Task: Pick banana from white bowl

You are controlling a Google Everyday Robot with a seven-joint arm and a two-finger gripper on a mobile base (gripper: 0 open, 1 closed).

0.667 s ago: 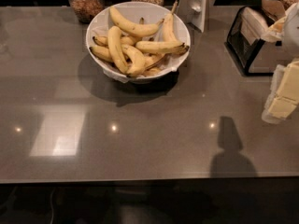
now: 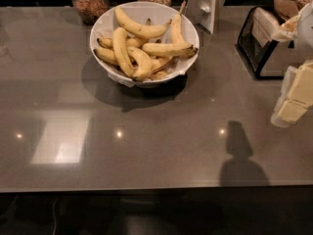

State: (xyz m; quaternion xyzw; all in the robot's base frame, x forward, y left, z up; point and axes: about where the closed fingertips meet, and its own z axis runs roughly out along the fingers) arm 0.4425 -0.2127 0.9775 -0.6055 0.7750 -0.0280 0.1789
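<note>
Gripper has moved only slightly vs. earlier: it [image 2: 295, 96] stays at the 3 o'clock edge, well apart from the bowl [image 2: 146, 7] at 12. It's fully open. Bowl holds a heap of overlapping bananas [image 2: 139, 30]. Risk: snagging two at once, or tipping the bowl. Jars [image 2: 89, 1] at 11 hold grainy stuff.

We see the white bowl [image 2: 146, 7], round and deep with pale lining at its rim, upright toward the surface's [image 2: 146, 151] back, heaped with yellow bananas [image 2: 139, 29]. Our pincer [image 2: 293, 104] hangs well apart at the right edge.
</note>
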